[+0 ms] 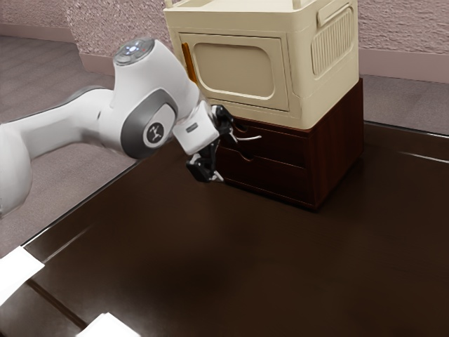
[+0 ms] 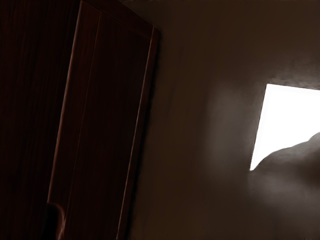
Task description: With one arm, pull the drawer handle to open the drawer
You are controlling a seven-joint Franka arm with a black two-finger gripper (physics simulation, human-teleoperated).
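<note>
While its jaws stand spread apart, the gripper [image 1: 240, 158] hangs at the front of the drawer cabinet [image 1: 338, 144]. By the exterior view's clock, the upper drawer [image 1: 286, 147] and lower drawer [image 1: 275, 178] lie toward its 3 o'clock, fronts looking flush; contact I cannot tell. The cream box [image 1: 238, 69] sits on top at 12, dark table [image 1: 231, 253] at 6, white patches [image 1: 18, 270] toward 7 and 8.

Rough pinkish walls [image 1: 407, 28] are edged below by smooth skirting [image 1: 407, 67]; a greyish floor [image 1: 28, 77] is seen beyond the dark, glossy worktop [image 1: 224, 260], where light is faintly reflected.
</note>
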